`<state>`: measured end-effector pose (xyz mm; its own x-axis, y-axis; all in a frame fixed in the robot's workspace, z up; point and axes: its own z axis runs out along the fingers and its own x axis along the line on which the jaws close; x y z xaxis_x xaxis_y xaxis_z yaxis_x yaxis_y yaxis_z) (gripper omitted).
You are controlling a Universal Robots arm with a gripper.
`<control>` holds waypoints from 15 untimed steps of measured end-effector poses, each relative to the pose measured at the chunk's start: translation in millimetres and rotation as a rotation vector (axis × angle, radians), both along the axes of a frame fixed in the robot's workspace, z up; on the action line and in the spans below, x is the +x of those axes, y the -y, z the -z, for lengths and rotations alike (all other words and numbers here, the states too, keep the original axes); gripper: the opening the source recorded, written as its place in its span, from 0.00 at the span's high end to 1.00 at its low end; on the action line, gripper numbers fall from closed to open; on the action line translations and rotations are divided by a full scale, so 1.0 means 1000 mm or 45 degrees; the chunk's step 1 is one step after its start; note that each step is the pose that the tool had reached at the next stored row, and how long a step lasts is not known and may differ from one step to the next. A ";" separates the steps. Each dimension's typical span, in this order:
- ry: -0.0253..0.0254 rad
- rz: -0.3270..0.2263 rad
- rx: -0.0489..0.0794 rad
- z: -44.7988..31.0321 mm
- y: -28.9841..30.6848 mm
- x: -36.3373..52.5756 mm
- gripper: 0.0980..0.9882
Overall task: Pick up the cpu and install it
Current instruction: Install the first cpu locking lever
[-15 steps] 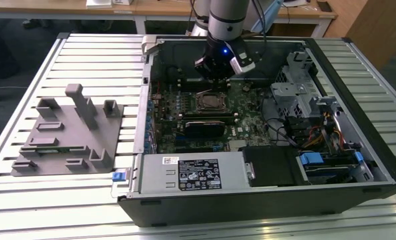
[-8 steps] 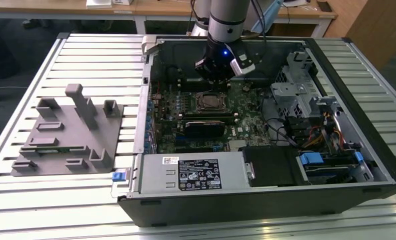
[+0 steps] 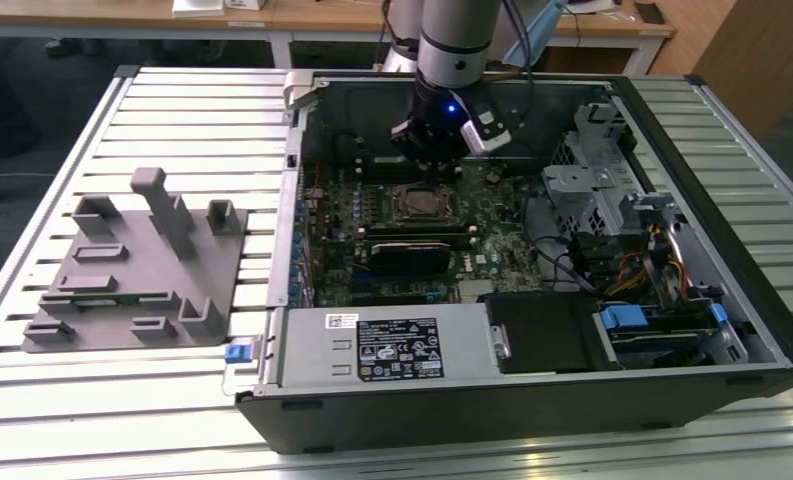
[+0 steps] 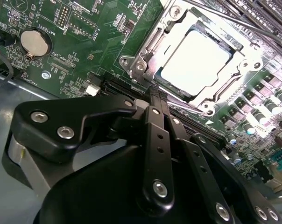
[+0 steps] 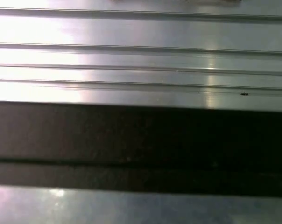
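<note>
The cpu [image 4: 197, 63], a flat square chip with a bright silvery top, lies seated inside the metal-framed socket [image 4: 141, 63] on the green motherboard [image 4: 85, 28]. In the second wrist view my gripper [image 4: 157, 95] is shut, its two black fingers pressed together with nothing between them. Their tips sit just beside the socket frame's edge, off the chip. In the exterior view the gripper [image 3: 430, 168] hangs inside the open computer case [image 3: 530, 400], a little behind the socket [image 3: 420, 205].
A grey holder block plate [image 3: 129, 270] lies on the slatted table [image 3: 129, 420] at the exterior view's left. Inside the case are a power supply [image 3: 389, 345], a drive cage [image 3: 596, 185] and cables [image 3: 636, 265]. A coin battery [image 4: 36, 42] sits on the board.
</note>
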<state>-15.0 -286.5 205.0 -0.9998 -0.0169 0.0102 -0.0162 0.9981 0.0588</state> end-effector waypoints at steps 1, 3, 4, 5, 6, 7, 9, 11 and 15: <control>-0.0001 0.000 0.000 0.0007 0.0000 0.0001 0.99; -0.0005 0.000 0.000 0.0021 0.0000 0.0003 0.99; -0.0007 0.000 0.000 0.0028 0.0000 0.0004 0.99; -0.0008 0.000 0.000 0.0034 0.0000 0.0005 0.99; -0.0008 0.000 0.000 0.0039 0.0000 0.0005 0.99; -0.0010 0.000 0.000 0.0041 0.0000 0.0005 0.99; -0.0011 0.000 0.000 0.0042 0.0000 0.0005 0.99; -0.0009 0.000 0.000 0.0043 0.0000 0.0006 0.99; -0.0016 0.000 0.000 0.0016 0.0000 0.0006 0.99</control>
